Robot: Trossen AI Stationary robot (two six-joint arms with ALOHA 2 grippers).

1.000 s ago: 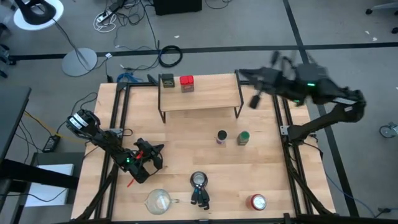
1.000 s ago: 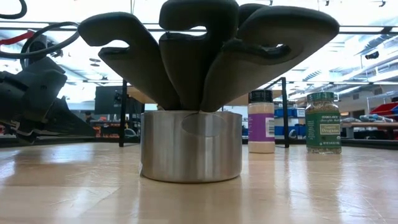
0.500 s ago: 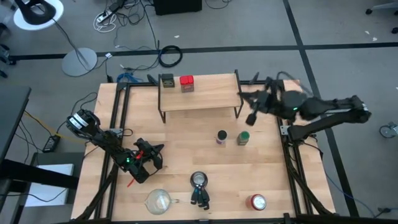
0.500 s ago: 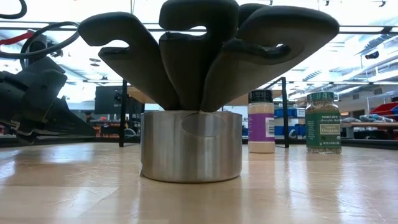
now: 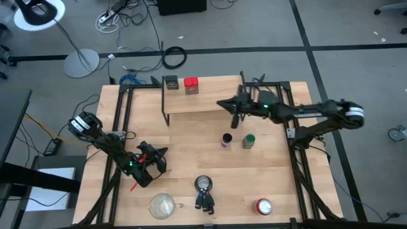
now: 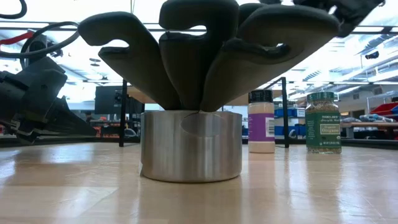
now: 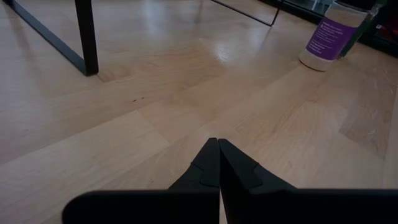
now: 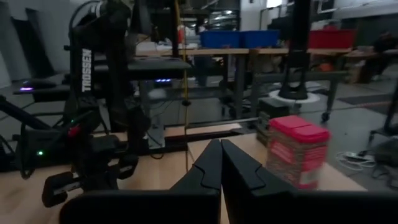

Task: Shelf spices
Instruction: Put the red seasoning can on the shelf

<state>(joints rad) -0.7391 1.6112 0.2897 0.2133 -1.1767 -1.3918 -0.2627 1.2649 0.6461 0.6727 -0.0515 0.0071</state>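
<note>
Right gripper (image 5: pixel 233 116), fingers pressed together and empty, hangs over the shelf's (image 5: pixel 210 98) right end, near the purple-labelled jar (image 5: pixel 226 140) and green-lidded jar (image 5: pixel 248 140) standing mid-table, while the red tin (image 5: pixel 191 84) and olive tin (image 5: pixel 170 83) sit at the shelf's left rear corner.

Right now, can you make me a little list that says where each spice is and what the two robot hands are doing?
on the shelf: olive tin, red tin
on the table: purple jar, green jar, side by side
right gripper: shut, empty, above the shelf's right end, near the jars
left gripper: shut, empty, low at the table's left front
spices left to shelve: two
</note>
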